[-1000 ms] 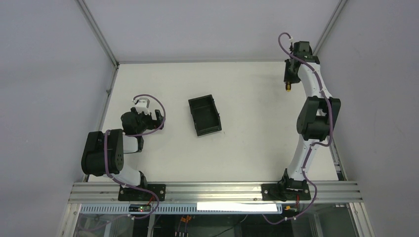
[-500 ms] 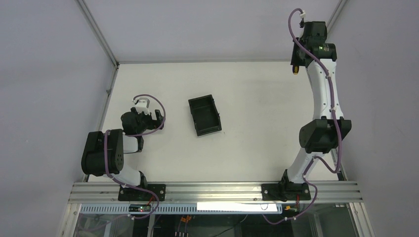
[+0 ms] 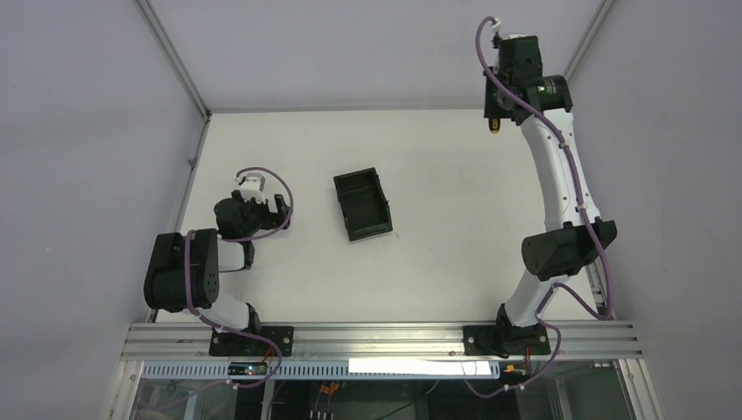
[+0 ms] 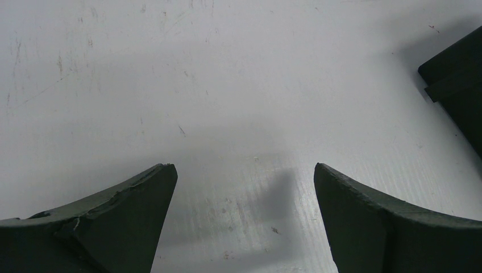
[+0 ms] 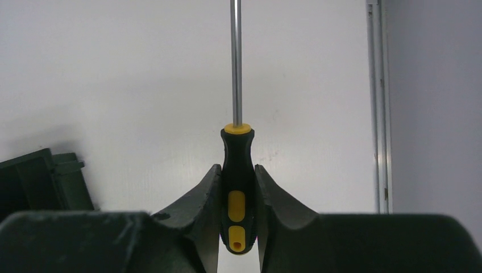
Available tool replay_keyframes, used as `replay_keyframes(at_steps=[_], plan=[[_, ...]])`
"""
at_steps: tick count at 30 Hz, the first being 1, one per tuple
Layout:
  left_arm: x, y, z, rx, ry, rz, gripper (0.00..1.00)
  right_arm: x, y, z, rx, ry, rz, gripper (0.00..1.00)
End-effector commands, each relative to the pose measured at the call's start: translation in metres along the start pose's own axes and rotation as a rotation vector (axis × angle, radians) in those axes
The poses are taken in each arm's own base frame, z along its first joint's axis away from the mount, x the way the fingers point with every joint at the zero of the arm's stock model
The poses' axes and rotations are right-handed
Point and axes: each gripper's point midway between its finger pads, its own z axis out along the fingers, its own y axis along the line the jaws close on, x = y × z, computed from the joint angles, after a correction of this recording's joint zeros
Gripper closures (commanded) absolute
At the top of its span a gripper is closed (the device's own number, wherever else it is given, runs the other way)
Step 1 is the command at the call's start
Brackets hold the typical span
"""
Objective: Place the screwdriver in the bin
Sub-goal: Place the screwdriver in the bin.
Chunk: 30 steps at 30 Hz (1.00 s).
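Note:
My right gripper [image 5: 237,169] is shut on the black and yellow handle of the screwdriver [image 5: 237,170], whose thin metal shaft points straight away from the wrist. From above, that gripper [image 3: 496,118] hangs high over the table's far right with the screwdriver's yellow end [image 3: 495,129] just showing. The black bin [image 3: 362,205] sits open-topped mid-table, well to the left of it, and its corner shows as the bin [image 5: 40,176] in the right wrist view. My left gripper [image 4: 244,170] is open over bare table, with the bin's edge [image 4: 455,85] off to its right.
The left arm [image 3: 188,271] is folded at the near left. A metal frame post [image 5: 378,108] runs along the table's right edge beside the wall. An aluminium rail [image 3: 376,337] carries both arm bases at the near edge.
The right arm has risen and stretched upward, then swung its gripper left with the screwdriver still held. The left arm and the bin have not moved.

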Motion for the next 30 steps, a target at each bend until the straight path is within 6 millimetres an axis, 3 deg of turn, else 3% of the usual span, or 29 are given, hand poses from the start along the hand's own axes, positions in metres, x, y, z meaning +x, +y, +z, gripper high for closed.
replay_keyframes(at_steps=[1, 17, 25, 30], plan=[[-0.021, 0.000, 0.003, 0.007, -0.060, 0.032, 0.01, -0.008, 0.037, -0.035, -0.037, -0.072, 0.001, 1.00], [-0.021, 0.000, 0.003, 0.007, -0.060, 0.032, 0.01, 0.002, 0.201, -0.083, -0.275, -0.139, -0.109, 1.00], [-0.021, 0.000, 0.003, 0.007, -0.060, 0.032, 0.01, 0.009, 0.266, -0.105, -0.391, -0.168, -0.093, 1.00], [-0.021, 0.000, 0.003, 0.007, -0.060, 0.032, 0.01, 0.017, 0.288, -0.107, -0.422, -0.167, -0.093, 1.00]])
